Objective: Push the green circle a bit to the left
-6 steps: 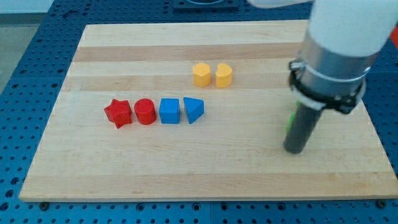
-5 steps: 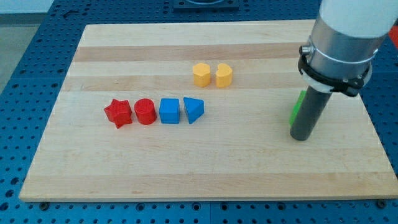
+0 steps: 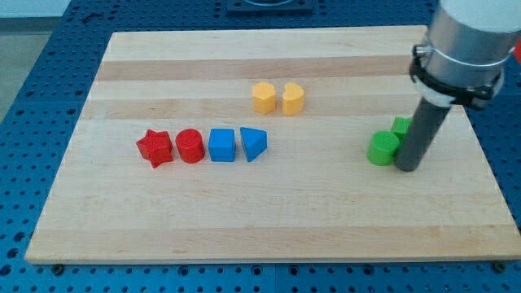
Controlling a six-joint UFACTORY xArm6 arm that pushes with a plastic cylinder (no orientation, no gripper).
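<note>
Behind my tip (image 3: 408, 168), second green block (image 3: 401, 126) half-hidden.

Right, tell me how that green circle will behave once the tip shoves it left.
The green circle looks squat and flat-based, so it should slide rather than tip. Its round side may let it slip off my tip, which sits just at its right. The smooth wooden board probably offers little drag, and the small block looks light. A second green block sits close behind.

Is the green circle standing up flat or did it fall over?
Standing flat. The green circle shows its round top face upward on the board, with my tip just to its right in the view.
</note>
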